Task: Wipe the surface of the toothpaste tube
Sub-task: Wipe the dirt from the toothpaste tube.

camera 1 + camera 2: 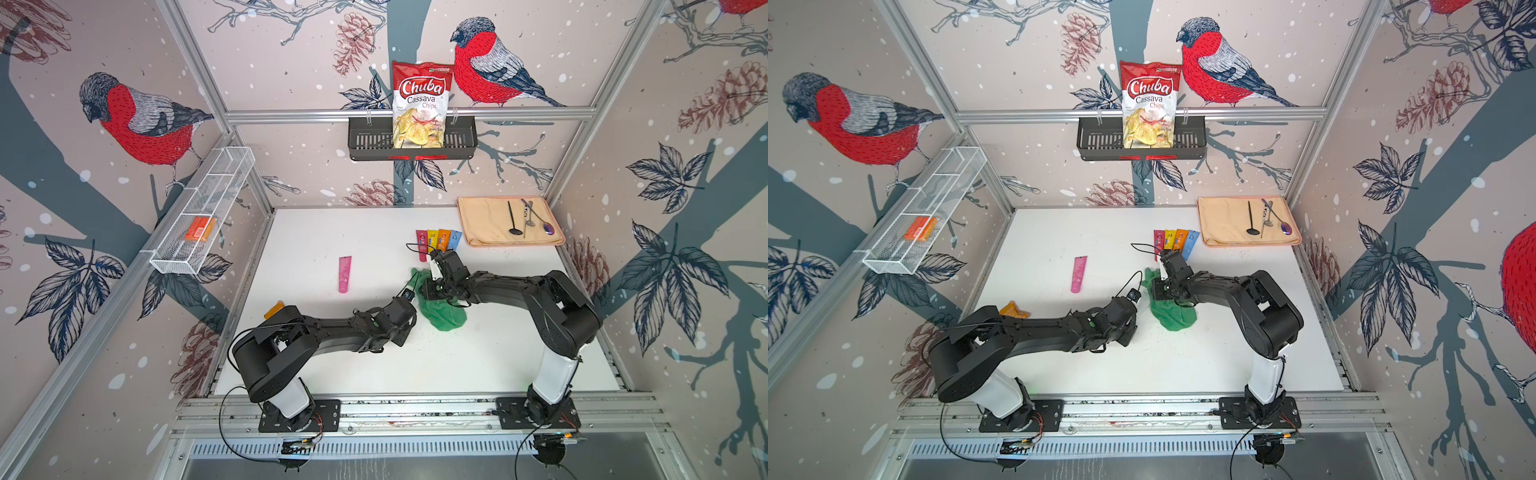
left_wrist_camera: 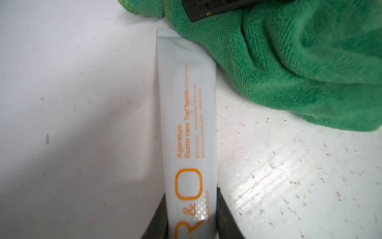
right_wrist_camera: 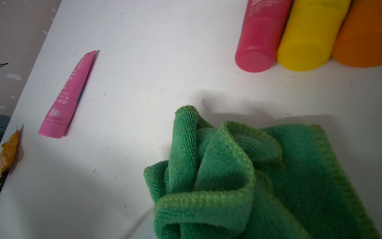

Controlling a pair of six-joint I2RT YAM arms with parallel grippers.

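as the left tool [image 2: 191, 193] pinches the toothpaste tube [image 2: 186, 103], cloth [image 2: 289, 62] touches it.

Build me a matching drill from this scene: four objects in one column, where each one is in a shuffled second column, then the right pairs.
Objects
1. white toothpaste tube
2. green cloth
3. pink tube
4. chips bag

Places
A. lying free on the table
B. standing in the black basket on the back wall
C. clamped between the fingers of the left gripper
D. bunched in the shut right gripper

Pairs: 1-C, 2-D, 3-A, 4-B
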